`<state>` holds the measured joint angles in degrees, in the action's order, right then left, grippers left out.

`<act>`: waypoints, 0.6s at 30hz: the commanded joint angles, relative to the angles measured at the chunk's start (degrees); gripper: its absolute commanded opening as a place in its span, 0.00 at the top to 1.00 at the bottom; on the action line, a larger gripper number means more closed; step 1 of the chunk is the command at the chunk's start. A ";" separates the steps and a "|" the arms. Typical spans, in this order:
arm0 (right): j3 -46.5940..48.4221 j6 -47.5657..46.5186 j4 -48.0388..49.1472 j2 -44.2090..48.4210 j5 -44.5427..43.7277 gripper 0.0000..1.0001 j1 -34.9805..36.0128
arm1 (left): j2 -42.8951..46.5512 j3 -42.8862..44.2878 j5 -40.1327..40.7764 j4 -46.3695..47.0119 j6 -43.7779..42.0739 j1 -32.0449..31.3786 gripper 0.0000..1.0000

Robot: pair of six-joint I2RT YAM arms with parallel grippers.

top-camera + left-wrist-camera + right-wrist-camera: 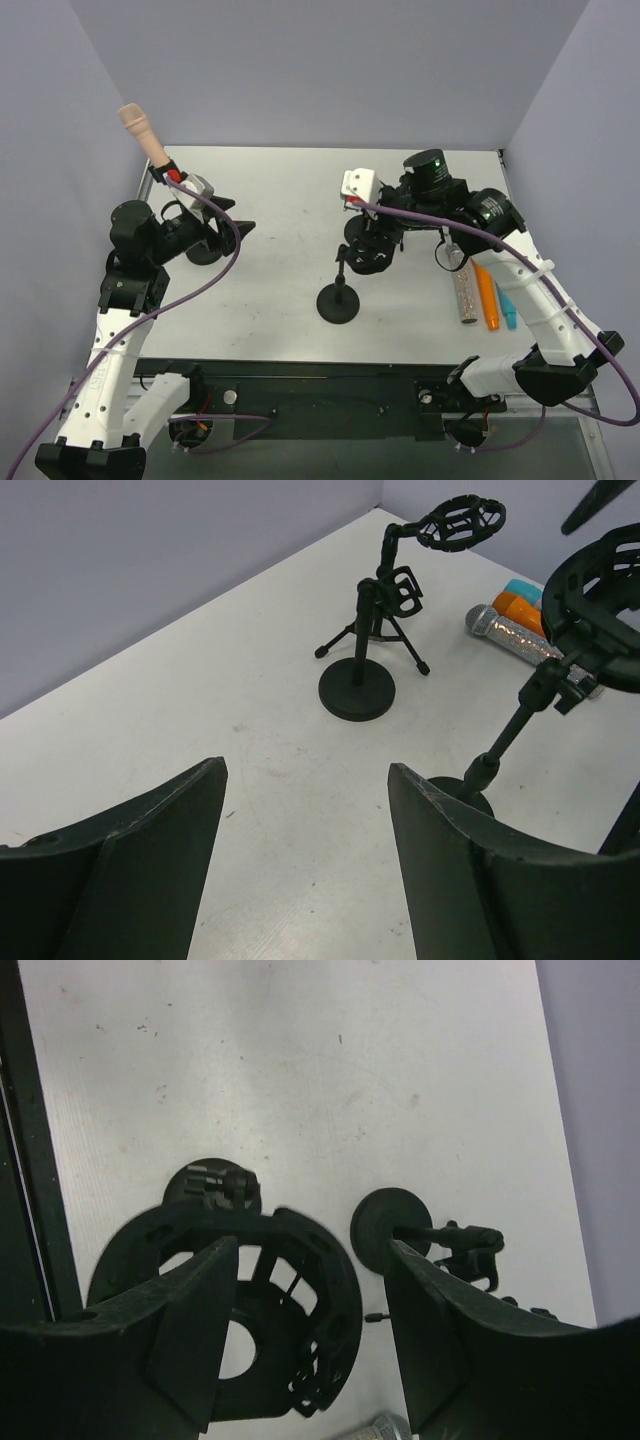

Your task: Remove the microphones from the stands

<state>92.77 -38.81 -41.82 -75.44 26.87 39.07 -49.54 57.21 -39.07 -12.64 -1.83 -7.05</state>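
The pink microphone (140, 132) is seen at the far left, poking up and leaning toward the back corner. Its bottom end looks to be tucked into a black holder (160, 171) on top of a tall stand (203, 254), so it is judged to be not yet taken out. The join is too small to be made out well. The round foot of that stand is planted on the white surface (280, 190), most likely so the microphone is held up high where it can be reached.

The left jaws are spread wide apart, and nothing is held between them. They are placed just beside the pole of the stand, with the microphone up above them. It is thought that they must be lifted to the microphone before it can be pulled free.

The right jaws are spread wide too, with nothing gripped. They are hung over an empty ring holder (235, 1310) on another stand. A middle stand (338, 298) is set between the two arms. A silver microphone (465, 295), an orange microphone (487, 298) and a blue microphone (507, 310) are laid flat on the right, well apart from the pink one.
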 commanded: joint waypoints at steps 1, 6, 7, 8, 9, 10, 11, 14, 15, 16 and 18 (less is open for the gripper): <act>11.52 0.67 -10.02 -1.90 3.10 0.41 -1.45 | 1.64 -0.61 -3.47 4.38 1.47 -0.33 0.24; 18.14 6.01 -15.04 -3.13 3.80 0.33 -0.93 | 1.73 -0.87 -4.08 4.12 1.47 -0.42 0.24; 20.15 8.63 -15.30 -4.18 3.45 0.33 -0.40 | 1.81 -1.22 -4.35 4.29 1.39 -0.42 0.24; 21.30 9.79 -15.39 -4.89 1.27 0.33 1.34 | 1.90 -1.40 -4.61 4.73 1.47 -0.42 0.23; 24.01 12.15 -15.48 -6.81 -0.14 0.35 3.54 | 1.82 -1.75 -5.22 5.52 3.13 -0.42 0.23; 25.17 14.96 -15.48 -7.78 -2.76 0.35 4.60 | 1.64 -1.93 -5.75 5.96 4.10 -0.42 0.23; 28.31 16.38 -15.83 -10.66 -5.14 0.36 6.96 | 1.46 -2.19 -6.89 6.49 5.24 -0.42 0.23; 40.33 19.29 -21.88 -19.11 -10.34 0.36 9.79 | 1.55 -3.16 -9.53 7.28 7.36 -0.68 0.23; 42.82 19.64 -26.33 -23.31 -11.05 0.34 10.75 | 1.81 -4.20 -10.14 7.28 7.62 -0.95 0.23; 46.24 20.34 -28.38 -26.92 -12.71 0.33 11.11 | 2.68 -5.43 -10.85 7.28 7.54 -1.21 0.23; 50.38 21.66 -34.10 -30.71 -14.39 0.34 11.38 | 4.44 -7.54 -10.59 6.58 6.75 -1.82 0.23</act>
<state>136.81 -22.57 -62.28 -97.19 19.33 49.60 -48.10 52.60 -46.22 -8.40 3.73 -7.79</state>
